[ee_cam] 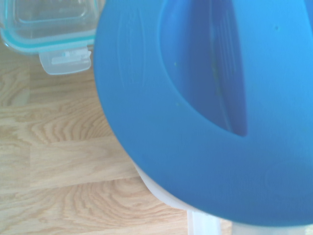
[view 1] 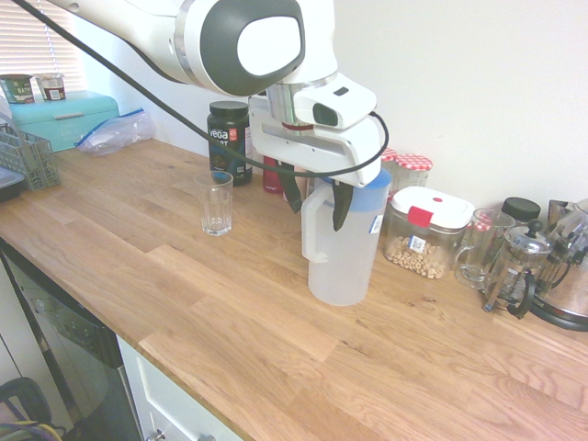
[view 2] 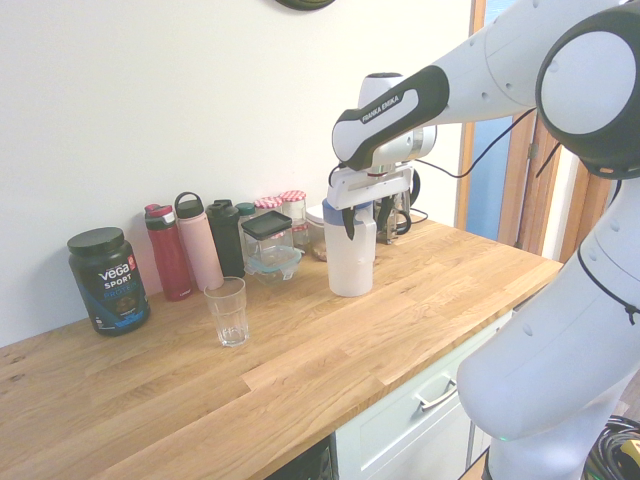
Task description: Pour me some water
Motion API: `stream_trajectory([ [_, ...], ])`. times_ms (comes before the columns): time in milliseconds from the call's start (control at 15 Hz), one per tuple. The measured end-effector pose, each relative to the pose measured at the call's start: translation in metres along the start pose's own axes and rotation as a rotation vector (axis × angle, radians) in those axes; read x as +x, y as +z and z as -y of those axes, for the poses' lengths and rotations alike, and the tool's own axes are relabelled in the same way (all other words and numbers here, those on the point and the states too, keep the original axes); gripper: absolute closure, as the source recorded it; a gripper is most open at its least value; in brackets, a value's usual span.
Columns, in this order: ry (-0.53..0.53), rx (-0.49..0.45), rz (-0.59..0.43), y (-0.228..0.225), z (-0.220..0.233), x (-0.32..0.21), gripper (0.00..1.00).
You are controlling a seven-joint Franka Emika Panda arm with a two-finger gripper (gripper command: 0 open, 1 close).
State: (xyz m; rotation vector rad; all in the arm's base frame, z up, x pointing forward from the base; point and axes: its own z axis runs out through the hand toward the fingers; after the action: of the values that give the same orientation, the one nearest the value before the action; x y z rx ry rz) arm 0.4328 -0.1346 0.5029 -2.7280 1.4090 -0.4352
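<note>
- The gripper [view 1: 317, 204] hangs over the top of the water jug [view 1: 344, 248], pointing steeply down, its two dark fingers [view 1: 341, 208] spread wide apart with the jug's handle between them
- In the first exterior view one finger sits at the left of the jug's handle [view 1: 310, 228] and the other in front of the upper body just below the blue lid [view 1: 369, 194]; whether either touches the jug cannot be told
- In the second exterior view the gripper [view 2: 367, 210] covers the jug's top, the fingers reaching down beside the lid
- The jug [view 2: 351, 257] stands upright on the wooden counter [view 1: 184, 285], long axis vertical, frosted white body; in the first exterior view the handle faces left, toward the drinking glass [view 1: 216, 203]
- The wrist view is filled by the round blue lid [ee_cam: 205, 112] seen from above, with the wood grain of the counter [ee_cam: 58, 166] beside it and a clear food box with a teal rim [ee_cam: 49, 29] near one corner
- The ribbed glass [view 2: 228, 311] stands empty and upright, well apart from the jug, nearer the counter's front edge in the second exterior view
- Behind the glass along the wall stand a black Vega Sport tub [view 2: 108, 280], a red bottle [view 2: 168, 253], a pink bottle [view 2: 200, 243] and a dark bottle [view 2: 226, 235]
- To the jug's right in the first exterior view: a clear container of chickpeas with a white lid [view 1: 428, 231], a glass mug [view 1: 480, 246], and a French press [view 1: 519, 266]
</note>
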Motion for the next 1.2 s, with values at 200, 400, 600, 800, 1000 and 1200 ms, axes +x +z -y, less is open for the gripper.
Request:
stream_trajectory([
  [200,-0.001,0.002,-0.004,0.003,0.001,0.001,1.00],
  [400,-0.006,-0.001,-0.007,0.007,0.002,0.002,1.00],
  [600,-0.012,-0.004,-0.009,0.010,0.004,0.002,1.00],
  [800,-0.017,-0.007,-0.009,0.011,0.005,0.001,1.00],
  [1000,-0.020,-0.008,-0.009,0.012,0.006,0.000,1.00],
  [1200,-0.032,-0.007,-0.010,0.011,0.009,-0.002,1.00],
])
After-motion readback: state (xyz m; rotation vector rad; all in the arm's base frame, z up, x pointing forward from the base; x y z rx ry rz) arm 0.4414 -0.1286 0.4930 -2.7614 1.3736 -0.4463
